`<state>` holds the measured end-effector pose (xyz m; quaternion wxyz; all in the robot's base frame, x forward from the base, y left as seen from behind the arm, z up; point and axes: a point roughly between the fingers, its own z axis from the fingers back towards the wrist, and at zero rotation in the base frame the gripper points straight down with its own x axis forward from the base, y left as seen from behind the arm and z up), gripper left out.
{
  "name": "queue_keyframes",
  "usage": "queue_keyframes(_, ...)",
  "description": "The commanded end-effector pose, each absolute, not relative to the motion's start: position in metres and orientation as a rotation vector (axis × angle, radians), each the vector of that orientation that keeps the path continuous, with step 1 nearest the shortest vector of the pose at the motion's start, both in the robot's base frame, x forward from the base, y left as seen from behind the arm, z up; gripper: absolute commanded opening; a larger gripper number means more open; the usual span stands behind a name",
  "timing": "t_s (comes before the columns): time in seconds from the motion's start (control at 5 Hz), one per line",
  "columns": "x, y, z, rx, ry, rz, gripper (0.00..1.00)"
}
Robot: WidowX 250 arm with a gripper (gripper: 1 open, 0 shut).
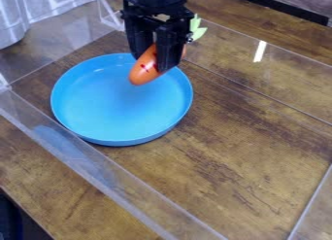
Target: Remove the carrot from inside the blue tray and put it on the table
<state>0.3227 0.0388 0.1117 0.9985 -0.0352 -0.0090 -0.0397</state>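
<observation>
The orange carrot (142, 71) hangs tilted between the black fingers of my gripper (155, 57), its light green top (195, 31) poking out at the upper right. My gripper points down and is shut on the carrot, holding it just above the far part of the blue tray (104, 113). The tray is round and shallow and has nothing lying in it. It rests on the dark wood-plank table (247, 137).
Glossy clear panels stand around the work area on the table, with one running diagonally across the front left. Bare wood lies to the right (259, 98) and in front of the tray. A pale object (11, 20) sits at the far left corner.
</observation>
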Motion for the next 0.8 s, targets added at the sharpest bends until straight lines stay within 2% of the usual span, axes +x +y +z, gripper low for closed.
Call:
queue_keyframes(0.0,0.3310,0.0320,0.1352,-0.051,-0.096,-0.101,0.00)
queue_keyframes(0.6,0.3310,0.0301,0.1425,-0.041,-0.109,-0.098,0.00)
